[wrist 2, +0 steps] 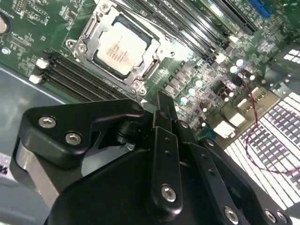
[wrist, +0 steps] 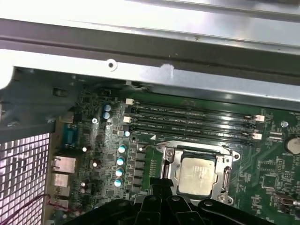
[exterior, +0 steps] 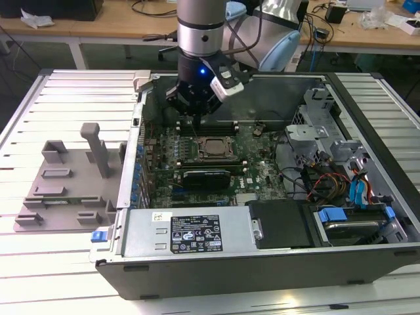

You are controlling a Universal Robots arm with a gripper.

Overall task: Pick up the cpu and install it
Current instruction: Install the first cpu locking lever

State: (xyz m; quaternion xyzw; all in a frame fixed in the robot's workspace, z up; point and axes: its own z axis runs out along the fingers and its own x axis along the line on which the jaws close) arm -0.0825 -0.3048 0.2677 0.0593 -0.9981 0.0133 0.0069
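Note:
The cpu (exterior: pixel 211 148), a small square chip with a silvery top, lies flat inside the socket frame on the green motherboard (exterior: pixel 262 172), within the open computer case (exterior: pixel 275 262). Both wrist views show the cpu (wrist 2: pixel 121 48) (wrist: pixel 197 174) seated in its metal frame. My gripper (exterior: pixel 188 119) hangs over the board a little behind the socket, near the case's back wall. Its black fingers (wrist 2: pixel 161 105) meet at their tips with nothing between them, above and apart from the cpu. The gripper (wrist: pixel 161 182) reaches in from the edge of the first wrist view.
A grey plastic fixture tray (exterior: pixel 65 184) with upright posts sits on the slatted table at the exterior view's left. Memory slots (wrist: pixel 192 119) run beside the socket. A drive cage (exterior: pixel 321 121), cables (exterior: pixel 328 184) and a black box (exterior: pixel 282 223) crowd the case's right side.

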